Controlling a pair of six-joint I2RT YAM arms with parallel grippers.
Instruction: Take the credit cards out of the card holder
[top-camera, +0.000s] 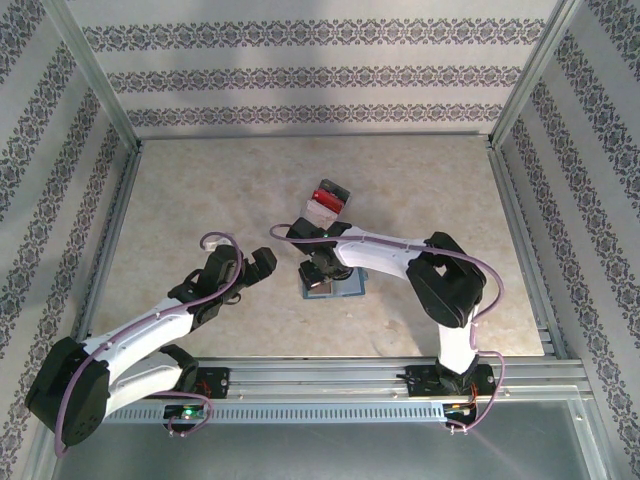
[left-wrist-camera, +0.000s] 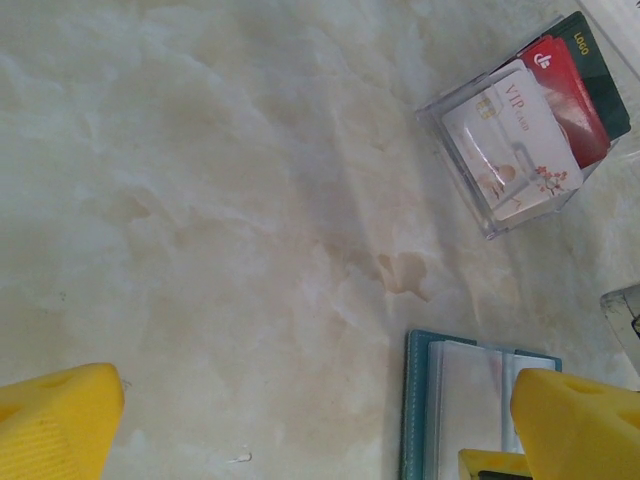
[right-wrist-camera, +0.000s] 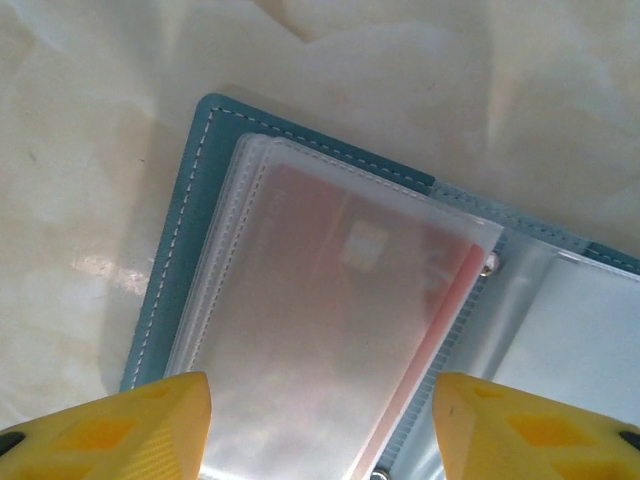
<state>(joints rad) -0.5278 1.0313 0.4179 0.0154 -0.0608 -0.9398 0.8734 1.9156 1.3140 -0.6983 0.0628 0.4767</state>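
One red card (right-wrist-camera: 330, 260) is sitting sleeved in the open teal-blue folding card holder (right-wrist-camera: 185, 210), midway across the marbled table (top-camera: 200, 200), toward its near edge. I am hovering the right gripper (right-wrist-camera: 320, 410) over it, jaws spread, aiming to pinch the card, not the sleeve.

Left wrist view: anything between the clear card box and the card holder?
Nothing but bare tabletop with a faint brownish stain lies between the clear card box and the card holder, seen in the left wrist view.
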